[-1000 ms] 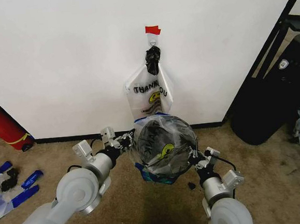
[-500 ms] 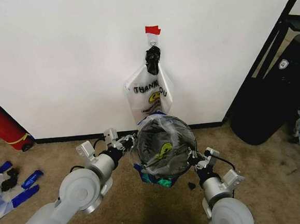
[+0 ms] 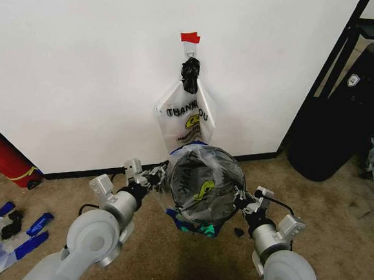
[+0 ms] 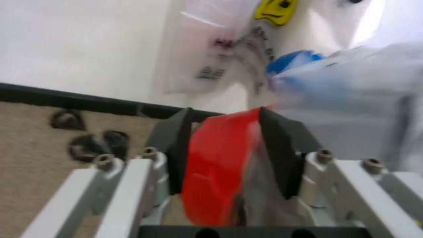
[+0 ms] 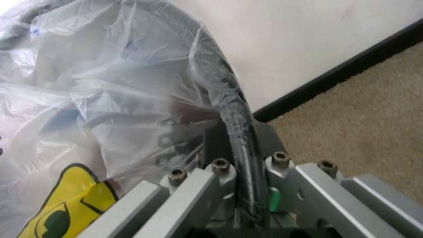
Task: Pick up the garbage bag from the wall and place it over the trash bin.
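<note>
Left gripper (image 3: 156, 177) opens, right gripper (image 3: 241, 200) clamps garbage bag (image 3: 203, 184) over trash bin (image 5: 233, 124)

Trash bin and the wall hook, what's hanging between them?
In the head view, a clear "THANK YOU" bag hangs from the hook, down to the trash bin, which wears the garbage bag.

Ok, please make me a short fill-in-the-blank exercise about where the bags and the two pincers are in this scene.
1. The garbage bag is stretched over the black trash ____.
2. The left pincer and the right pincer sit at ____ sides of the trash bin.
3. Another clear bag hangs on the white ____, below the red tape.

Missing words: bin; opposite; wall
</note>
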You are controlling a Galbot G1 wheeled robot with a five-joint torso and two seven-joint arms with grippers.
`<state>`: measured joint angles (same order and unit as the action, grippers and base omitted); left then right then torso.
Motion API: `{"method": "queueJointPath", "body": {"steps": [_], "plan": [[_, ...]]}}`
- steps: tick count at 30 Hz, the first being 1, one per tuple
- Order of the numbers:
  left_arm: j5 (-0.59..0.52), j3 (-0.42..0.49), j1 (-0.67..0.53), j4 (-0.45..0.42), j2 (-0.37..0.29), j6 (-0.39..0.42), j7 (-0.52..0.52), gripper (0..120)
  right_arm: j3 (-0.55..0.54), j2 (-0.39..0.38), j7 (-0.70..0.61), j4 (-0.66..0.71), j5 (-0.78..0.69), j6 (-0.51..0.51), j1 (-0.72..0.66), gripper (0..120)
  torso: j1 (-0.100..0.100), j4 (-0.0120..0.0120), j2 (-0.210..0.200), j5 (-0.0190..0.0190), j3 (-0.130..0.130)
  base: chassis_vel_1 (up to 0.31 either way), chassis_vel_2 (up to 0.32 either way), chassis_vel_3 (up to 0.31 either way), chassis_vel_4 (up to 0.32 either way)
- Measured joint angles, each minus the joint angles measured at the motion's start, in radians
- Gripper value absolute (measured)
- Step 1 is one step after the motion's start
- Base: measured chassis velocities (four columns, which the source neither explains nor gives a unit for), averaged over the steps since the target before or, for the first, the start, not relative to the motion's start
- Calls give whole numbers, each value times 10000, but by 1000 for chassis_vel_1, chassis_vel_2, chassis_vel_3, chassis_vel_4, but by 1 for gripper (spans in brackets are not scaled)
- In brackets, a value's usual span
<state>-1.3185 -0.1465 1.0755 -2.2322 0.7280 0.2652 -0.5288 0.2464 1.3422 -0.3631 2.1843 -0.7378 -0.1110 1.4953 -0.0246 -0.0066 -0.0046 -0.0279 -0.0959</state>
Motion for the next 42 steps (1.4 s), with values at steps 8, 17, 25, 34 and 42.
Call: {"method": "queueJointPath", "body": {"steps": [8, 17, 25, 34, 42], "plan": [[846, -372, 147, -244, -151, 53, -557, 73, 41, 100, -109, -180, 132, 82, -57, 0, 0, -2, 0, 3, 0, 0, 0, 0, 0], [1368, 121, 303, -1864, -61, 153, -640, 104, -32, 366, -212, -603, 967, 394, -233, 0, 0, -2, 0, 3, 0, 0, 0, 0, 0], [807, 1491, -407, -1983, 240, 545, -329, 112, -183, 693, -314, -752, 1697, 629, -267, 0, 0, -6, 0, 2, 0, 0, 0, 0, 0], [791, 2719, -1092, -1439, 577, 966, -479, 109, -290, 925, -316, -1022, 1971, 654, -328, 0, 0, -3, 0, 2, 0, 0, 0, 0, 0], [871, 3820, -2023, -626, 958, 1106, -1014, 92, -271, 982, -317, -1046, 2099, 657, -336, 0, 0, -3, 0, 3, 0, 0, 0, 0, 0]]}}
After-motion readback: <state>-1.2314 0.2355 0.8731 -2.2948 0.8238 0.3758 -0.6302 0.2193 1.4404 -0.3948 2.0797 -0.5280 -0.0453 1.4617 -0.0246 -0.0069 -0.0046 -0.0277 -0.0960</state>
